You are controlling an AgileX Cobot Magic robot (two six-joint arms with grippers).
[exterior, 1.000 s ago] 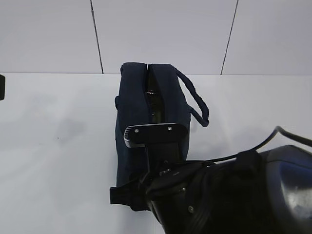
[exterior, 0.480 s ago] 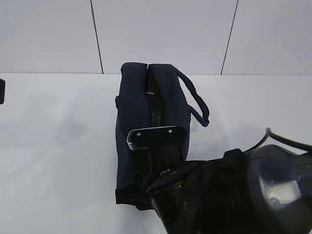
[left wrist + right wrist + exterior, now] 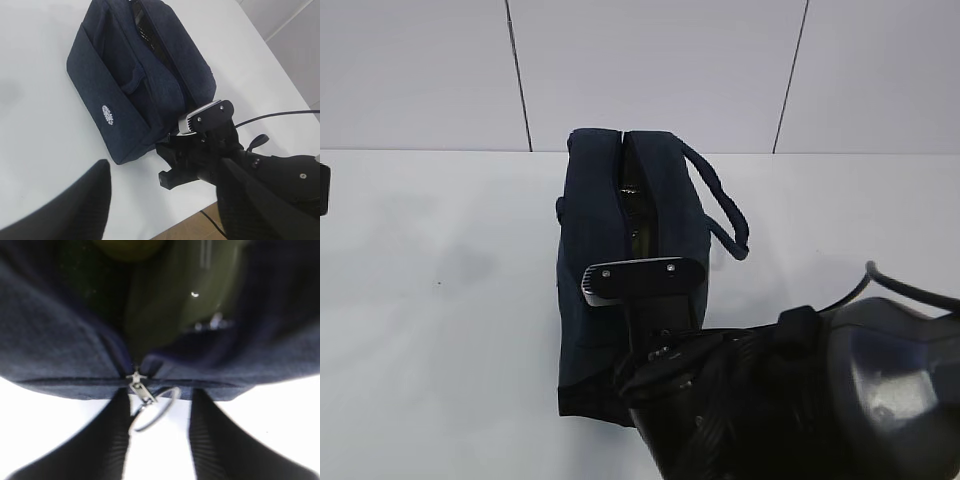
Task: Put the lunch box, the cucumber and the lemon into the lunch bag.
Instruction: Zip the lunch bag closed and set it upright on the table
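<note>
A dark navy lunch bag (image 3: 620, 250) stands on a white table (image 3: 440, 300), its top zipper parted along most of its length, one loop handle (image 3: 720, 205) drooping toward 3 o'clock in the exterior view. The right arm (image 3: 800, 390) fills the 5 o'clock corner of that view, its wrist camera housing (image 3: 642, 277) lying across the bag's near end.

The right wrist view looks straight at that near end. The zipper slider (image 3: 138, 385) sits at the bottom of the opening, and its silver ring pull (image 3: 155, 409) hangs between the two black fingers (image 3: 107, 440) of the right gripper (image 3: 157, 440). The fingers stand apart on either side of the ring; the left-hand one runs just beside it, but the frame does not show whether either touches it, and nothing shows them clamped on it. Above the slider, at 12 o'clock, the gap in the fabric gives onto a blurred interior with dark green and a patch of yellow; shapes there cannot be told apart.

From the left wrist view, the bag lies at 11 o'clock with a white logo (image 3: 107, 114) on its side panel. The left gripper (image 3: 150, 215) hangs well clear of it at 6 o'clock, fingers (image 3: 75, 210) spread and empty.
</note>
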